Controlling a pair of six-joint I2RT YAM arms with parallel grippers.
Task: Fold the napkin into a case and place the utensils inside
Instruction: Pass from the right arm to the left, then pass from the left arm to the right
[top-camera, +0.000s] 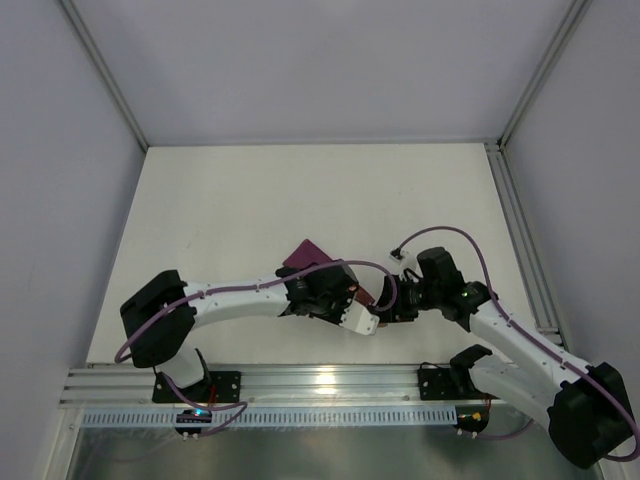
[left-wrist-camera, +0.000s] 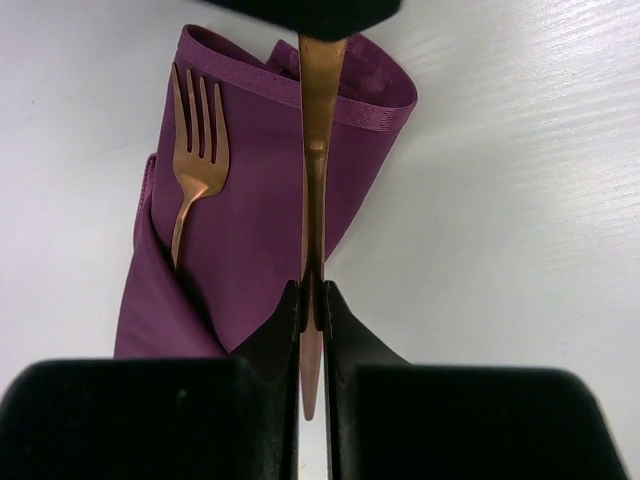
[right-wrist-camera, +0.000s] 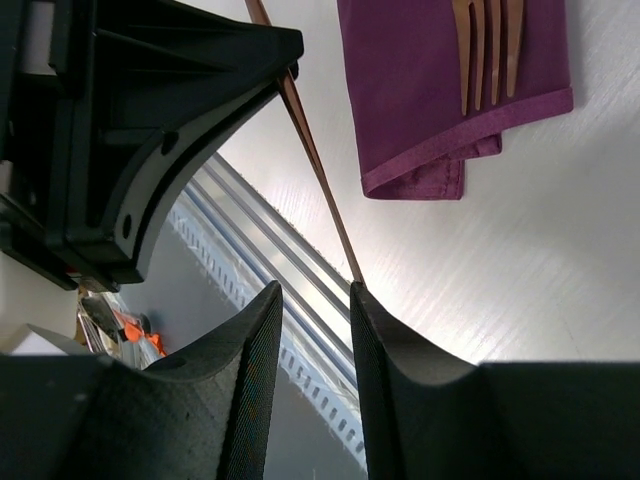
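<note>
Lost inside the case (left-wrist-camera: 250, 220), lower end of fork (left-wrist-camera: 200, 178) handle; cut off behind dark shape (left-wrist-camera: 300, 12) at top, far end of knife (left-wrist-camera: 316, 170).

right gripper (right-wrist-camera: 315, 290): jaws apart, clear gap, nothing between them.
knife (right-wrist-camera: 318, 180): thin copper strip, running diagonally from the frame top down to the tip of the jaw nearer the cloth. Its end sits at that tip's inner edge; touching or just beside, can't tell.
left gripper (right-wrist-camera: 270, 70): black body ahead of the jaws, on the side away from the cloth. The knife passes under its nose; the grip itself is hidden.
case (right-wrist-camera: 420, 90): folded purple cloth ahead of the jaws, flat on the worktop (right-wrist-camera: 520, 250). Its hemmed edge faces the jaws, and a lower layer pokes out at one corner.
fork (right-wrist-camera: 487, 50): on the cloth, tines pointing toward the jaws and stopping short of the hem; handle out of frame.
rail (right-wrist-camera: 250, 250): shiny metal, visible through the jaw gap.
</note>
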